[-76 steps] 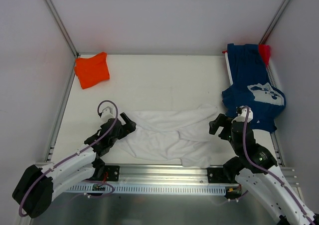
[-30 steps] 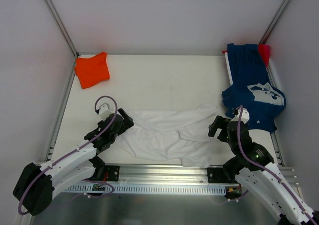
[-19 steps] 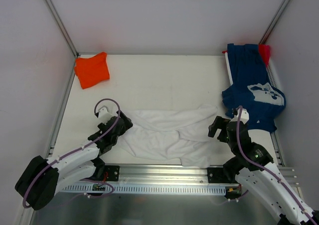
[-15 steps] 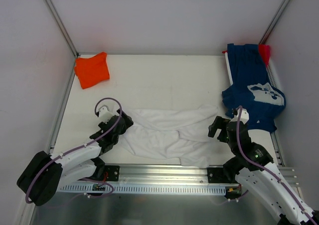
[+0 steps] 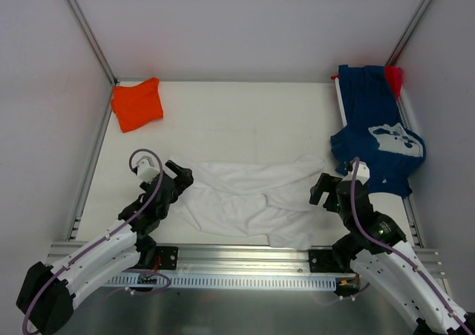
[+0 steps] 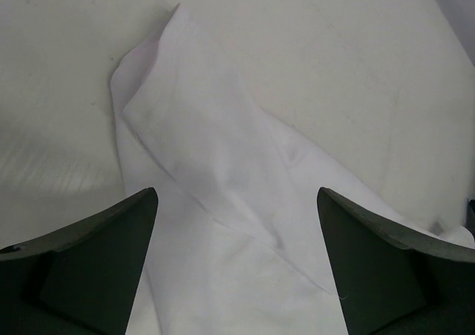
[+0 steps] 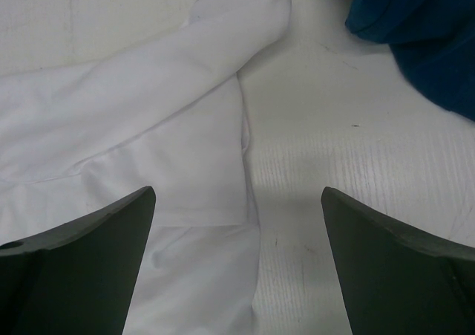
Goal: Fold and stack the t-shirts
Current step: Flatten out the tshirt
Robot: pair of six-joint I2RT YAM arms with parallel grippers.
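At the far left corner of the white bench [image 5: 245, 116] lies the bright orange cloth t-shirt [image 5: 137, 103], bunched into a rough square and well apart from both arms.

Nearer to us, the left fingers [image 5: 179, 176] stand wide apart and hold nothing. They hang over the left end of the plain white cloth t-shirt [image 5: 245, 201]. In the left wrist view a folded flap of that shirt runs away between them to a pointed corner.

The white shirt is what the next move turns on. It lies crumpled and half flat, with its long axis crosswise along the near edge of the bench, one end toward each arm. We judge neither arm much the nearer, so a grasp at both ends looks likely.

The right fingers [image 5: 320, 188] are also fully spread and empty, just beside the shirt's right end. In the right wrist view its rounded sleeve and side hem lie ahead and to the left, with bare bench to the right.

Further right, the navy blue t-shirt with white print [image 5: 378, 138] is draped over the bench's edge, unfolded. The small red cloth t-shirt [image 5: 394, 77] peeks out at the far right corner.
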